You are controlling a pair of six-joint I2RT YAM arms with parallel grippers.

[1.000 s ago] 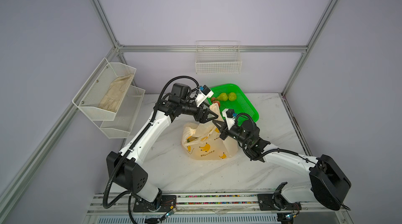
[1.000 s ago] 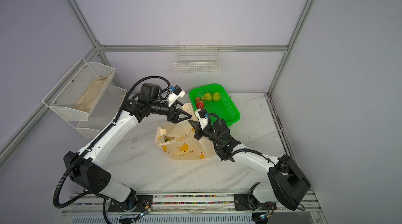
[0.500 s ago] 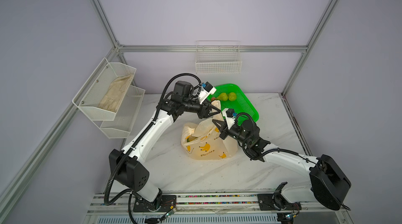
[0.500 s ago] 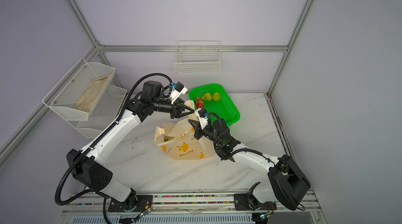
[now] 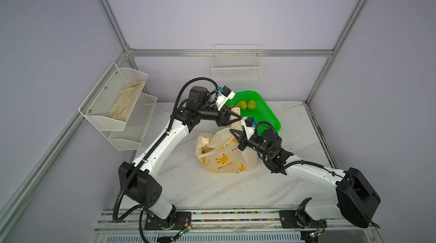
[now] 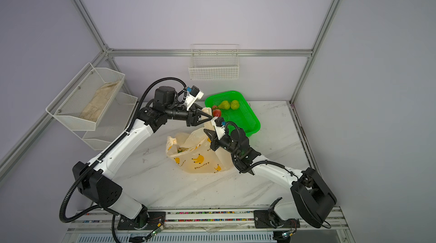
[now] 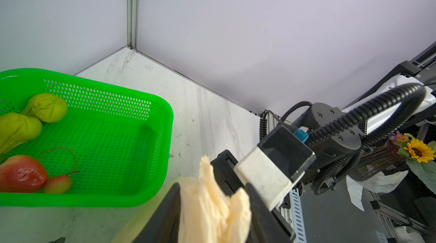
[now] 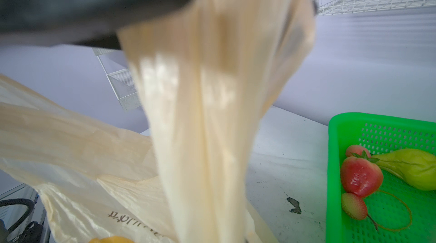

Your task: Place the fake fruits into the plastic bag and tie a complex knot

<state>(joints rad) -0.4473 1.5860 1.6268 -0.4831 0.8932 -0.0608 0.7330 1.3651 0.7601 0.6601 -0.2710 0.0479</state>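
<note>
green basket (image 5: 266, 115): on table (image 5: 212, 190) | wire rack (image 5: 106, 121): cloth (image 5: 125, 102) inside | wall basket (image 5: 237, 71): back wall

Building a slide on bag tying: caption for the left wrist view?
The left gripper pinches the plastic bag handle between its fingers; pears and strawberries lie in the green basket.

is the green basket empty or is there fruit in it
Not empty: in the left wrist view the green basket holds two green pears and two strawberries.
</note>
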